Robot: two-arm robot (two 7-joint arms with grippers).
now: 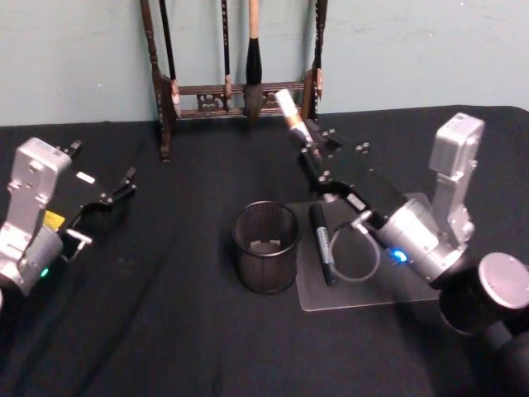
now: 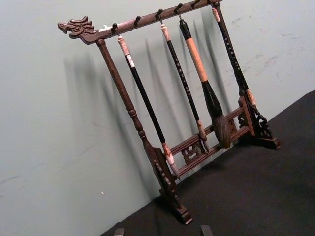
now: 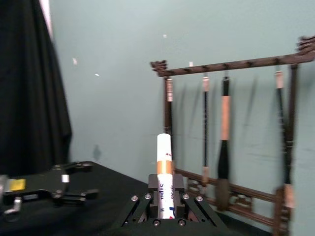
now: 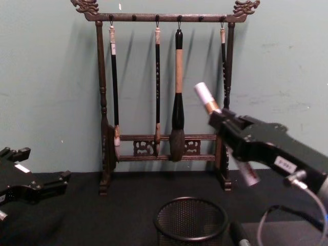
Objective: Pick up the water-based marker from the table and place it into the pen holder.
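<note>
Above and behind the holder (image 1: pixel 264 275), the right gripper (image 1: pixel 308 139) clamped the tilted marker (image 1: pixel 288 106) (left gripper (image 1: pixel 122 187) idle, open), so a skewed descent might clip the rim.

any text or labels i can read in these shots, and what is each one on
No text here can be read for certain.
Blue print along the water-based marker, held in the right gripper: too blurred to read.
The white label on the right gripper's body: too small to read.
The white strip and yellow sticker on the left gripper: too small to read.
</note>
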